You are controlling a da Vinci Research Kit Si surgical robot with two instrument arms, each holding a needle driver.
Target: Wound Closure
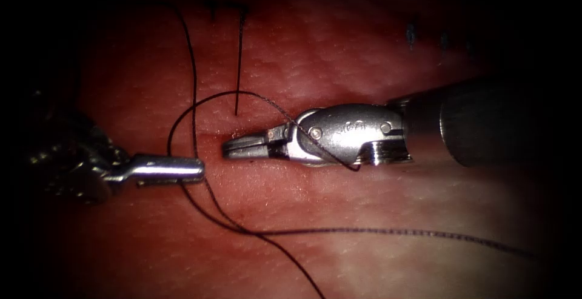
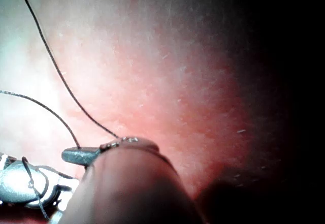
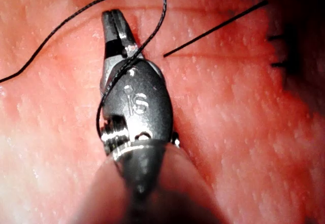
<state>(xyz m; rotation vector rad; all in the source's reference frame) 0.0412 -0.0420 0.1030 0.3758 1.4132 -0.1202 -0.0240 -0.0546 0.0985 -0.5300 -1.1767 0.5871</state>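
Thread is the main thing to watch: a thin, dark, twisted thread (image 1: 193, 62) lies in loose curls over the soft, pink-red, wet-looking tissue (image 1: 339, 50). One long run goes off across the tissue to the endoscope view's right. A loop of it lies over the body of the right arm's shiny silver tool (image 1: 242, 147), just behind its fingers (image 3: 116, 25). Those fingers look nearly closed, and I cannot see anything held between them. The wrap sits around the tool, not inside the grip.

The left arm's slim silver tool (image 1: 194, 168) comes in from the left. Its fingers look pressed together right where the thread crosses them, but I cannot tell for sure if they pinch the thread or just touch it. The two tool tips are near each other with a small gap between.

A short, straight, dark cut end of thread (image 1: 239, 62) stands up from the tissue close to the right tool's tip.

I think the thread is very light and floppy, a bit springy, and easy to snag or fray. It is best pinched gently on a straight part. The tissue looks squashy and slippery.

The right tool's body has tiny stamped marks (image 3: 137, 101). They look like numbers, but I cannot read them for sure.
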